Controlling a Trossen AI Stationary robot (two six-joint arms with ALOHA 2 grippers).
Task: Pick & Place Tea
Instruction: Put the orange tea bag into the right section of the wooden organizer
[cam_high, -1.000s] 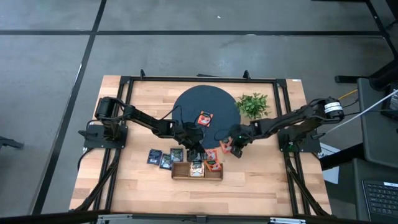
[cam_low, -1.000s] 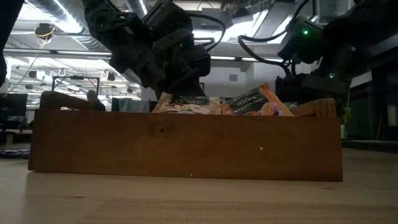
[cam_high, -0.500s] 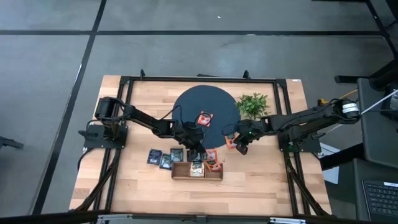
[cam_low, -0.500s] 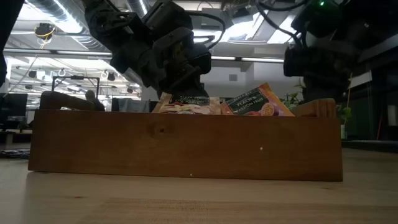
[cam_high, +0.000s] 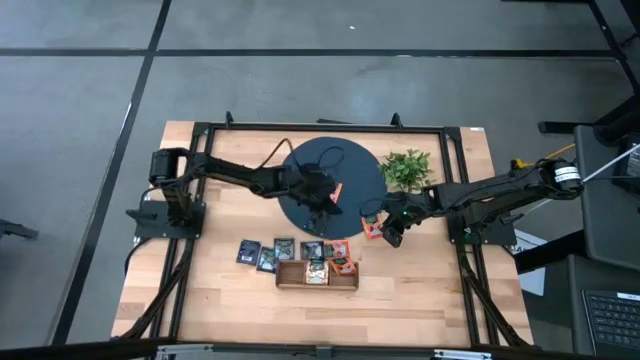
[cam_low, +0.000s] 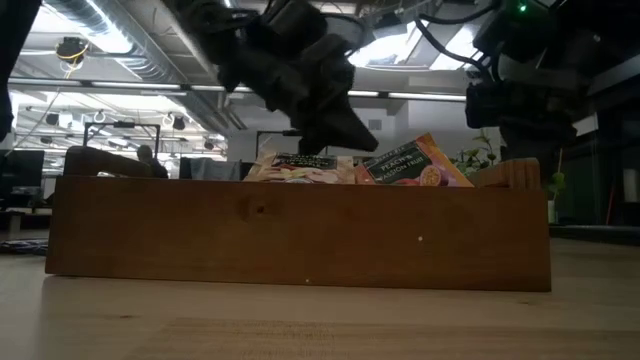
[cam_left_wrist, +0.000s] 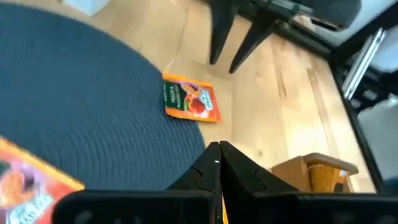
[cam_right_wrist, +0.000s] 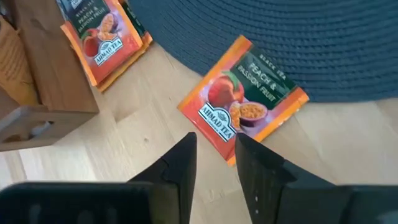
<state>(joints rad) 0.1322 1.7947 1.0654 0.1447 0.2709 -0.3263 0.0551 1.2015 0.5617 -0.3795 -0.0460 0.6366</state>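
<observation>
My left gripper (cam_high: 322, 198) is shut and empty over the round dark mat (cam_high: 300, 165), beside an orange tea sachet (cam_left_wrist: 28, 180) lying flat on it. My right gripper (cam_right_wrist: 214, 158) is open above another orange tea sachet (cam_right_wrist: 242, 99), touching nothing. That sachet lies flat, half on the mat's edge and half on the wood. The wooden tray (cam_high: 316, 275) near the front holds sachets that lean above its rim (cam_low: 410, 165). More sachets (cam_high: 266, 255) lie flat on the table beside it. In the left wrist view the right gripper (cam_left_wrist: 239, 37) shows open.
A leafy green plant (cam_high: 407, 168) stands at the mat's right. Two orange sachets (cam_right_wrist: 102, 34) lie stacked against the tray's far side. A black frame (cam_high: 200, 135) runs around the tabletop. Bare wood lies in front of the tray (cam_high: 320, 310).
My left gripper has risen from over the tray and swung toward the table's far edge, out over the dark mat, still shut. My right gripper has lifted a little above the orange sachet at the mat's edge, which has shifted a little toward the plant.
</observation>
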